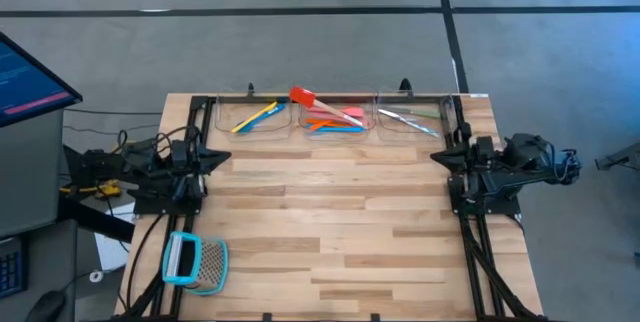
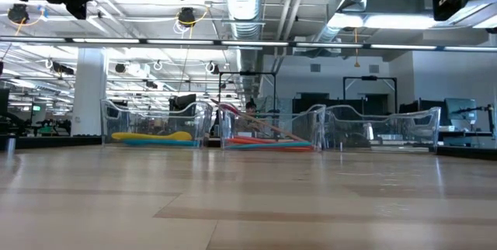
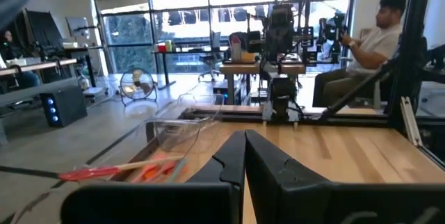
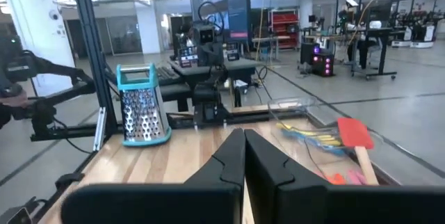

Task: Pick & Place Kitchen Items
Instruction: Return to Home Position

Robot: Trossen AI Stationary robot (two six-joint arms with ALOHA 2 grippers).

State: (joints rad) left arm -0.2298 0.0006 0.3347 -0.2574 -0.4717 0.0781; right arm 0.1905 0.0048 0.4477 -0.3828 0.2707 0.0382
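The kitchen items lie in three clear bins along the table's far edge. Yellow and blue utensils (image 1: 258, 116) are in the left bin. A red-headed spatula (image 1: 301, 96) sticks up out of the middle bin, over orange, pink and blue pieces (image 1: 335, 122). Silvery and green pieces (image 1: 405, 118) are in the right bin. My left gripper (image 1: 228, 158) sits shut at the table's left edge, pointing level across the table. My right gripper (image 1: 436, 156) sits shut at the right edge, facing it. Both wrist views show the fingers closed together (image 3: 243, 151) (image 4: 243, 151) with nothing between them.
A teal-framed metal grater (image 1: 193, 262) lies at the table's near left corner; it also shows in the right wrist view (image 4: 142, 106). Bare wood (image 1: 330, 222) spans the middle between the arms. A monitor (image 1: 25, 77) stands off the left side. A person (image 3: 368, 43) sits beyond the right edge.
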